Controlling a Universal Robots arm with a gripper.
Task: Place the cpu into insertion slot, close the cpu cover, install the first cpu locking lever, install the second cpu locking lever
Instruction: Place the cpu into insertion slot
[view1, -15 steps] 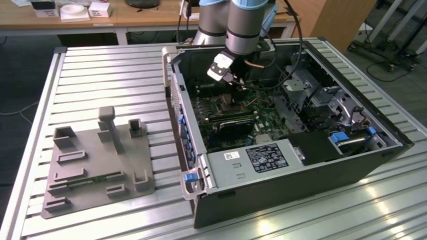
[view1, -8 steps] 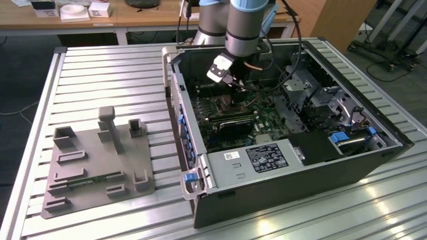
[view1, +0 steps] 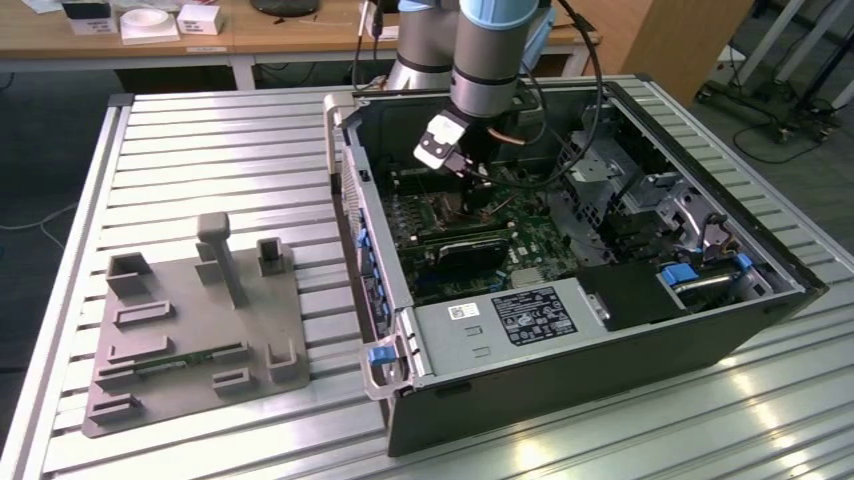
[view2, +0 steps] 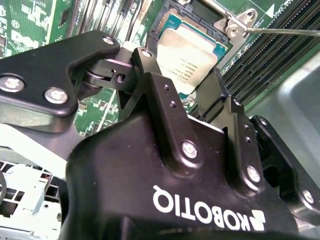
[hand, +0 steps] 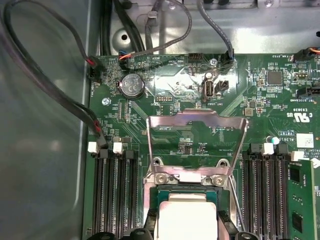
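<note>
Gripper (view1: 461, 172) at 11 o'clock inside the case (view1: 534, 400), exterior view. Fingers (view2: 150, 75) half open, around the chip (view2: 192, 50) in its socket (view2: 170, 11). Cover (hand: 160, 122) flipped open.

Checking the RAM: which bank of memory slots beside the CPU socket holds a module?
The bank across the insertion slot from the looped black cables: a green module stands in its outermost slot. The cable-side bank is bare.
</note>
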